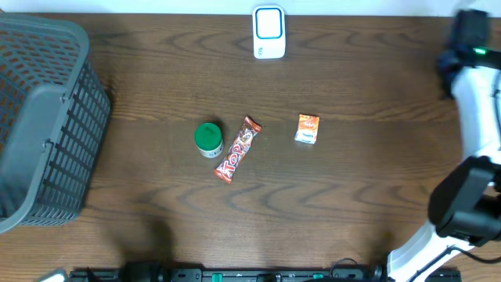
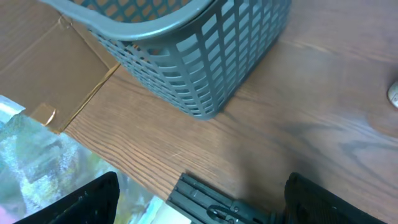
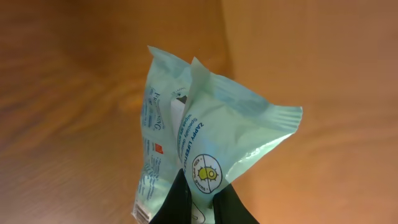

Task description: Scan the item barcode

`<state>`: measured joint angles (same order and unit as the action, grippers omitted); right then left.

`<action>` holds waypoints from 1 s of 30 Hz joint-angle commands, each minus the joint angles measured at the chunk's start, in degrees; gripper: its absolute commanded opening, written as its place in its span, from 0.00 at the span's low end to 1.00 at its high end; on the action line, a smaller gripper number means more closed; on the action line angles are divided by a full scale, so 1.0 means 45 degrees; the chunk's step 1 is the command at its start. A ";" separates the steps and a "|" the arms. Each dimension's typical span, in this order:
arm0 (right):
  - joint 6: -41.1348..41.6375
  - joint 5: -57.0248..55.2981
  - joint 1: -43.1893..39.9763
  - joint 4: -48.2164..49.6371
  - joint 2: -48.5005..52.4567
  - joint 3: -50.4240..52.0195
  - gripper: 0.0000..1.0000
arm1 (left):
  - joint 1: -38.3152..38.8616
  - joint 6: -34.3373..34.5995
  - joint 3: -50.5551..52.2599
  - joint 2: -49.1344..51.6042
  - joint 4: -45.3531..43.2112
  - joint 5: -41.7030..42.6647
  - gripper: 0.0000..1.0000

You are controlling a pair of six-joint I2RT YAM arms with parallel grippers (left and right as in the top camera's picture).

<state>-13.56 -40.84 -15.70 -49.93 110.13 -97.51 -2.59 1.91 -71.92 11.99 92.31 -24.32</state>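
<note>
While the left gripper point(image 2: 199, 202) hangs wide open and empty by the basket point(image 2: 186, 56), the scanner point(image 1: 268, 31) sits at the far edge of the table point(image 1: 352, 196), left of the right gripper point(image 3: 198, 205), whose closed jaws pinch a pale green packet point(image 3: 205, 124) by one end, long axis pointing straight out from them

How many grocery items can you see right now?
4. A green-lidded can, a red candy bar beside it and an orange packet lie at the centre; the right gripper pinches a pale green packet. More may be hidden in the basket.
</note>
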 commanded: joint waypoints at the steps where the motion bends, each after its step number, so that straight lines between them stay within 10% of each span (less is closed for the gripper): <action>1: 0.1962 0.1292 -0.1200 0.0068 0.0641 0.0282 0.01 | -0.0029 0.0073 -0.0034 -0.0486 0.0928 -0.0068 0.86; 13: 0.3220 0.2856 -0.4056 0.1491 0.4065 0.0291 0.11 | -0.0029 0.0078 -0.0034 -0.0777 0.0967 -0.0068 0.86; 18: 0.3439 0.3740 -0.4347 0.1243 0.4371 0.0243 0.98 | -0.0029 0.0073 -0.0034 -0.0777 0.0967 -0.0068 0.86; 30: 0.4342 0.8485 -0.2924 -0.0651 -0.0345 -0.0835 0.99 | -0.0029 0.0078 -0.0034 -0.0777 0.0971 -0.0068 0.86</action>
<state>3.92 -10.59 -31.57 -52.23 117.49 -98.10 -2.57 1.91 -71.92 8.84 92.31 -24.29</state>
